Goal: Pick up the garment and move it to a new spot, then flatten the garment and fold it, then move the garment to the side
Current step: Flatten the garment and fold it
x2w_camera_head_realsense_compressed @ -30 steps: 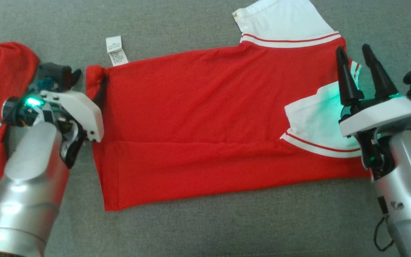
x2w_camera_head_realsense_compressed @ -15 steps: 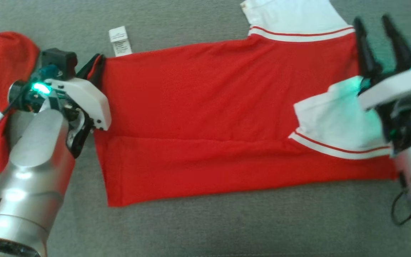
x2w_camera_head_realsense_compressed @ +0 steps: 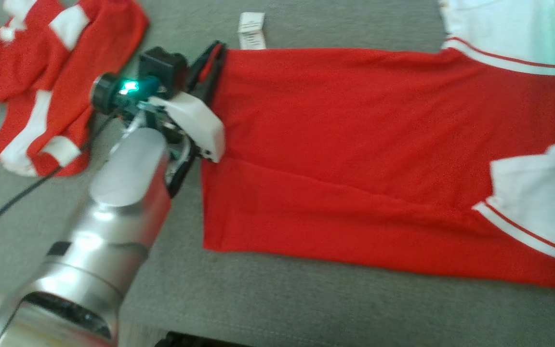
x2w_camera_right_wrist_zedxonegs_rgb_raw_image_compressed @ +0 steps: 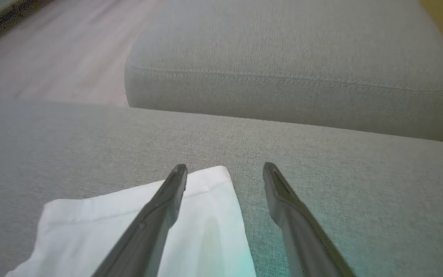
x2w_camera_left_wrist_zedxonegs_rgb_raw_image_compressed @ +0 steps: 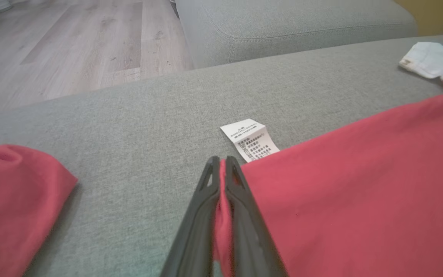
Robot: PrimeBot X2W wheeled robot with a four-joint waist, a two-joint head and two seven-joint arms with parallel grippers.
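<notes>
Garment [x2w_camera_head_realsense_compressed: 354,144] at fold step, I think: left gripper [x2w_camera_left_wrist_zedxonegs_rgb_raw_image_compressed: 221,166] clamps its hem corner, right gripper [x2w_camera_right_wrist_zedxonegs_rgb_raw_image_compressed: 224,171] stands wide open over the sleeve [x2w_camera_right_wrist_zedxonegs_rgb_raw_image_compressed: 71,227], to close next

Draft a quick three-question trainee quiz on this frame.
1. True or false: the left fingers are shut on the red garment's edge.
2. The right fingers are: A) shut on the garment, B) open, holding nothing, C) shut, empty.
3. Which arm's fingers are nearest the care label?
Key: 1 true; 2 B; 3 left.
</notes>
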